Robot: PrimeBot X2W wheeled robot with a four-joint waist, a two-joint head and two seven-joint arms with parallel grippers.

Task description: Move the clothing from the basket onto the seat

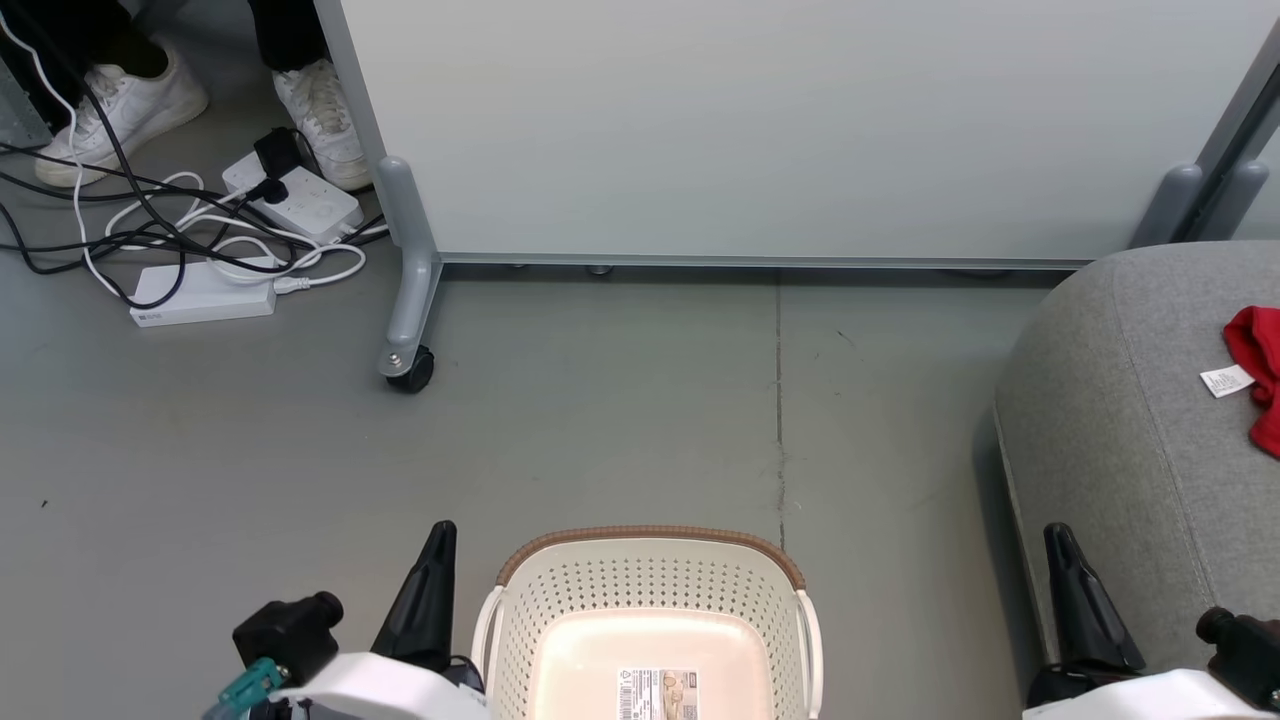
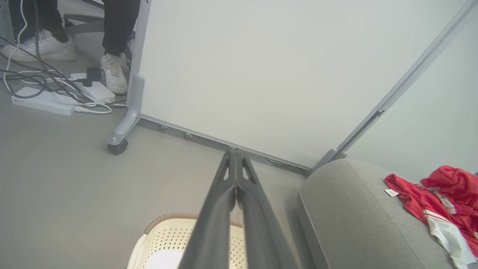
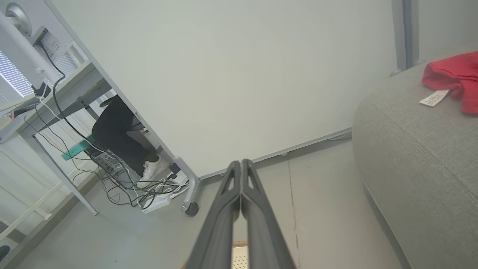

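Both arms sat low, one on each side of the single basket (image 1: 650, 538), long fingers pointing forward over the floor. The left gripper (image 2: 235, 158) and the right gripper (image 3: 241, 166) were each pressed fully together, tips meeting, gripping nothing. The basket's pale bottom carried one barcode sticker (image 1: 657, 693). The red clothing (image 1: 1262, 350) lay bunched on the one grey seat (image 1: 1120, 420) at the right, its white label tag (image 1: 1227, 381) showing; the garment count was unclear

Arms: left gripper (image 1: 438, 560) and right gripper (image 1: 1066, 562) have long tapering matte-black fingers (image 2: 224, 209) on glossy white forearms (image 1: 385, 692), black plug (image 1: 290, 625) at each wrist, teal clip (image 1: 248, 686) at left one.
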